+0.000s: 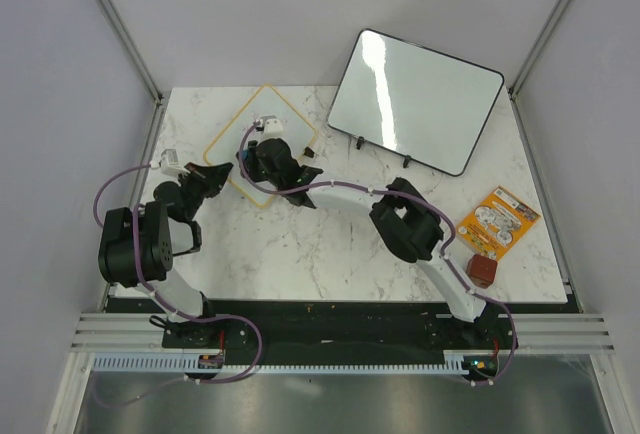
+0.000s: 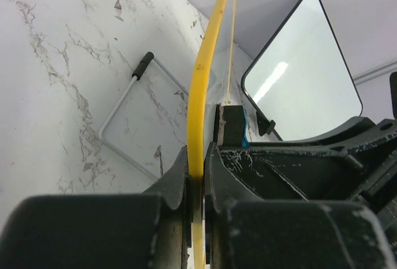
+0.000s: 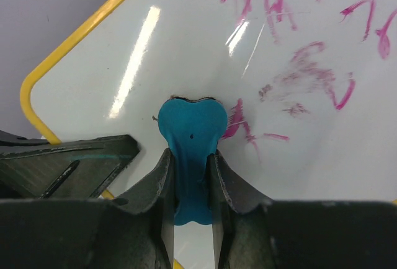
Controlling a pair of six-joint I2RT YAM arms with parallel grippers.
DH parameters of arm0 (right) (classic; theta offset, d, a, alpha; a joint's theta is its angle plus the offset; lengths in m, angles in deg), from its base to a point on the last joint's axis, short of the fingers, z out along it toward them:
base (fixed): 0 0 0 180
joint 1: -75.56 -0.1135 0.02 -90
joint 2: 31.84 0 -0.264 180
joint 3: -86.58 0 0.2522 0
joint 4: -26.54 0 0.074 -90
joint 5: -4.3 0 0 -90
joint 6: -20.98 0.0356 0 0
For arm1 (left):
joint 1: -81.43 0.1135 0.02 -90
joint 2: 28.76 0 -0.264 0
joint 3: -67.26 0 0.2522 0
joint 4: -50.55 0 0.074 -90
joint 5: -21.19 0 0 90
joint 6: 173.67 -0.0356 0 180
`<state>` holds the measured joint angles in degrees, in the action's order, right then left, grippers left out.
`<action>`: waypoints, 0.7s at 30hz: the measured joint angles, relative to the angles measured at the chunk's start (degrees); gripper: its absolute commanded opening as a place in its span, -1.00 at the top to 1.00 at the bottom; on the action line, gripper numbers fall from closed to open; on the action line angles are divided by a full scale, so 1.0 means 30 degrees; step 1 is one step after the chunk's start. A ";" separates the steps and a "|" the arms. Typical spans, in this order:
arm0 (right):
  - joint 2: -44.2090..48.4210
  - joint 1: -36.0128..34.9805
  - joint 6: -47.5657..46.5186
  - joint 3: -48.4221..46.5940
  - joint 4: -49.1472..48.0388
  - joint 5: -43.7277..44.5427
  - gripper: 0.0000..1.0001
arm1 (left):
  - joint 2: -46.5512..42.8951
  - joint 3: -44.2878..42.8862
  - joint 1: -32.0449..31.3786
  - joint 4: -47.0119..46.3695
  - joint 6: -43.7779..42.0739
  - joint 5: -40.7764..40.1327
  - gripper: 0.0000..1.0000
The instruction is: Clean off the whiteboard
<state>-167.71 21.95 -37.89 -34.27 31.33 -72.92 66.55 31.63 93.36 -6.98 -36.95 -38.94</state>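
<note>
Black fingers [image 3: 155,182] of the right gripper [image 3: 189,160] fill the bottom of its wrist view, clamped on a blue eraser [image 3: 189,123] whose head seems to rest on the whiteboard [image 3: 186,46]. Pink writing [image 3: 310,64] runs from 12 to 3 o'clock of the eraser, part of it smeared, and one stroke touches the head at 3 o'clock.

From above, the whiteboard [image 1: 255,109] lies turned like a diamond at 11 o'clock on the marble table [image 1: 320,244], only a narrow gap from the black-framed board [image 1: 415,99] at 1 o'clock. The left gripper [image 2: 197,163] is closed tight on the yellow frame [image 2: 205,64] at the board's 9 o'clock corner.

The wiping looks partly done. To do it well, I judge the right arm should press the eraser flat and sweep toward 1 and 2 o'clock in overlapping passes, lightly enough that the board does not twist. The left grip should hold firm as the anchor.
</note>
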 measured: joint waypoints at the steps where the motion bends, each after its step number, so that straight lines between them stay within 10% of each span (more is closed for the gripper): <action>1: 0.0022 -0.0182 0.0000 0.0087 -0.0095 0.0175 1.00 | 0.0015 0.0022 0.0015 0.0000 0.0000 -0.0029 0.96; 21: -0.0415 0.3687 0.0729 -0.0386 0.3104 0.0867 1.00 | 0.0109 0.0051 -0.0080 -0.0721 -0.0058 0.0342 0.96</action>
<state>-168.96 33.01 -35.70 -35.43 40.64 -70.32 66.87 31.79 93.12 -9.14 -37.13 -37.91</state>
